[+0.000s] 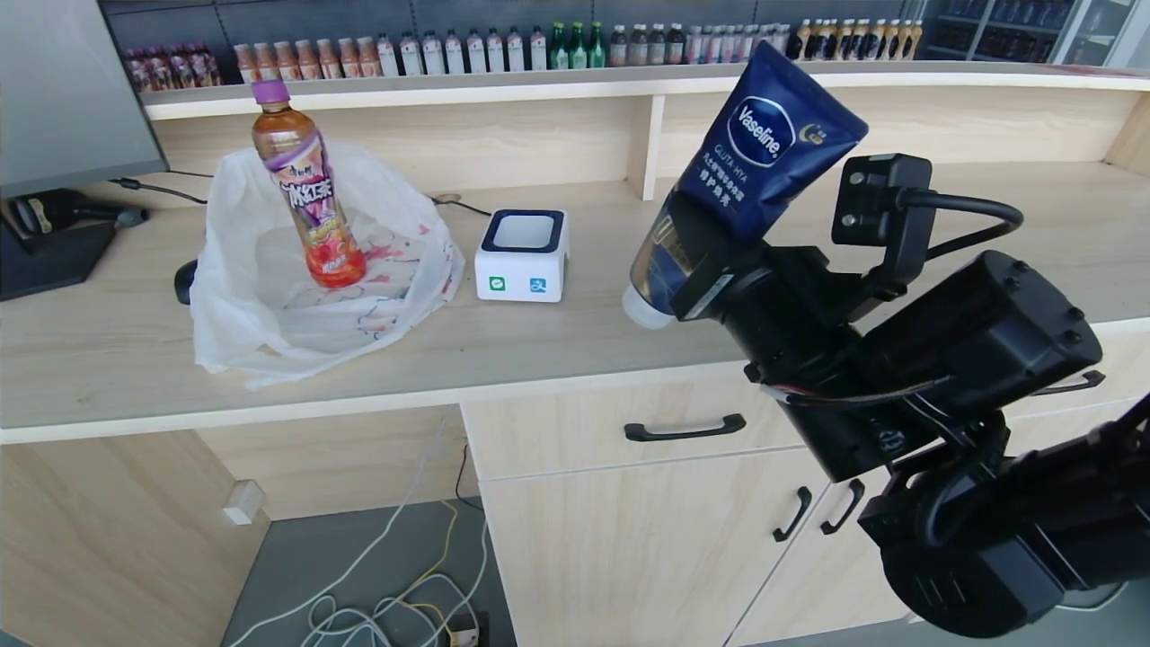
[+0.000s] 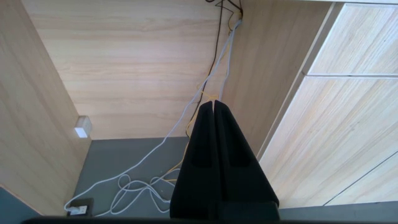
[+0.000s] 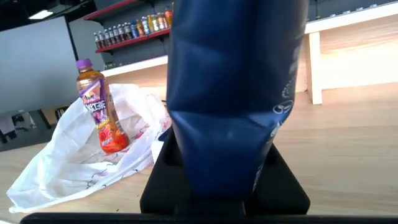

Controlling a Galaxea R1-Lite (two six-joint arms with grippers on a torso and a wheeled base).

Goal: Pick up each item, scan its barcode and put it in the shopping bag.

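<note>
R gripper (image 1: 710, 274) clamped on blue lotion tube (image 1: 750, 171), held over counter (image 1: 584, 332) approx 3 o'clock of scanner (image 1: 521, 256), cap down, crimp up; tube prob. light, soft, glossy-slick; best gripped gently near the stiffer cap shoulder. L gripper (image 2: 214, 109) pinched together, empty, by cupboard fronts (image 2: 348, 124). Shopping bag (image 1: 260, 305) w/ tea bottle (image 1: 310, 193) at scanner's 9 o'clock; wood top smooth, level; drinks shelf (image 1: 575, 45) at 12.

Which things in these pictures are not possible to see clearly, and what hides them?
The blue tube: its barcode is on no side facing the head or right wrist view.
The right gripper: in the right wrist view the tube covers its fingers.
A black object: head view, mostly behind the shopping bag.
</note>
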